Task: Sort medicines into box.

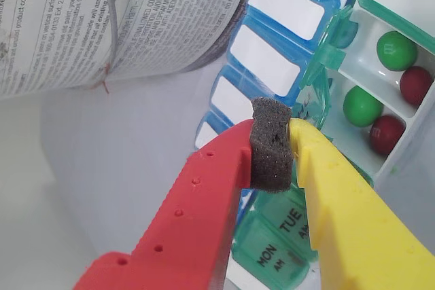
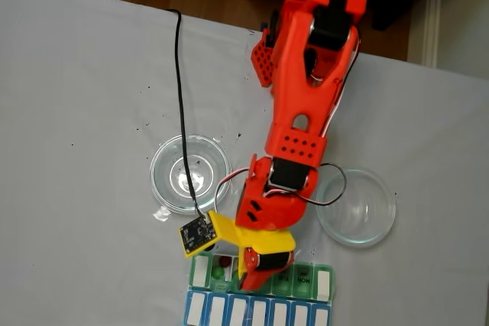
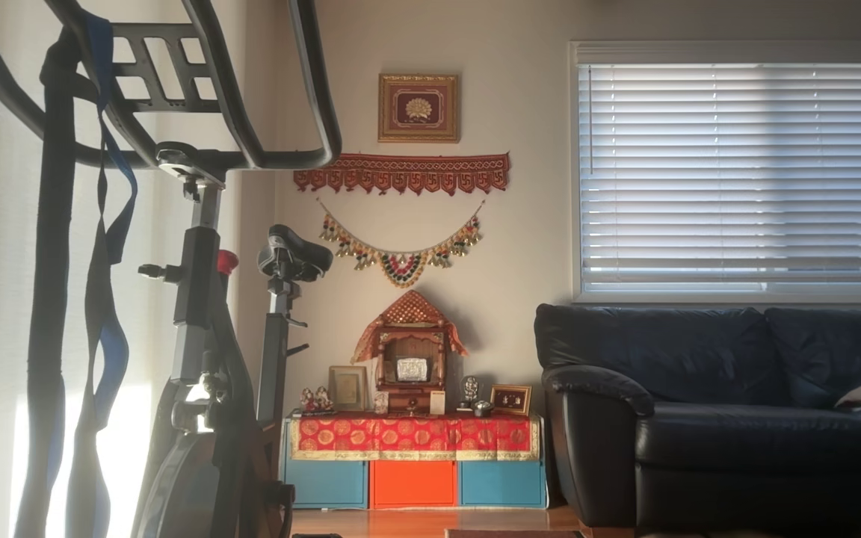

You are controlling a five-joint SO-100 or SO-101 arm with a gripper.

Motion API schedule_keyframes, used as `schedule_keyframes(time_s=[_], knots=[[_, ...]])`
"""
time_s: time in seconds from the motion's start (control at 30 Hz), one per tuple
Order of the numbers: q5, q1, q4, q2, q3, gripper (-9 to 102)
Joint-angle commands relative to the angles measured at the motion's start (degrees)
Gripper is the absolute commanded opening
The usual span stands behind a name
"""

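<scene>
While spread under everything in the fixed view: pale grey tabletop [image 2: 84,112], with scattered dark specks.

Arm [image 2: 306,104]: red, reaching from the far edge toward the near edge, a black cable [image 2: 179,97] trailing beside it.

Two clear round dishes: one [image 2: 189,173] left of the arm, one [image 2: 356,206] right of it, well apart.

Pill box [image 2: 325,282]: long row with green lids at the near edge, partly under the arm; in the wrist view, open white compartments at right, lids marked MON and TUE shut below. Blue-lidded row [image 1: 272,59] lying just beside it.

Printed paper [image 1: 102,18]: curved, upper left of the wrist view.

Fingers [image 1: 272,146]: one red, one yellow, nearly closed, pinching a dark foam pad [image 1: 270,142] between the tips; poised over the green-lidded row.

Medicines, wrist view: green ball [image 1: 396,50] with red ball [image 1: 416,85] in one open compartment; green ball [image 1: 361,106] with red ball [image 1: 386,133] in the next compartment.

Elsewhere, in the other view: exercise bike [image 3: 206,314], dark sofa [image 3: 729,403], window blinds [image 3: 744,172].
</scene>
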Motion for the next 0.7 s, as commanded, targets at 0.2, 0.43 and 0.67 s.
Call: schedule_keyframes(time_s=[0.2,0.43,0.67], knots=[[-3.4,-1.3,7.9,5.1,-4.7,1],[-3.6,-0.5,12.0,0.6,-10.1,1],[-3.9,1.1,10.6,-2.3,-10.8,1]])
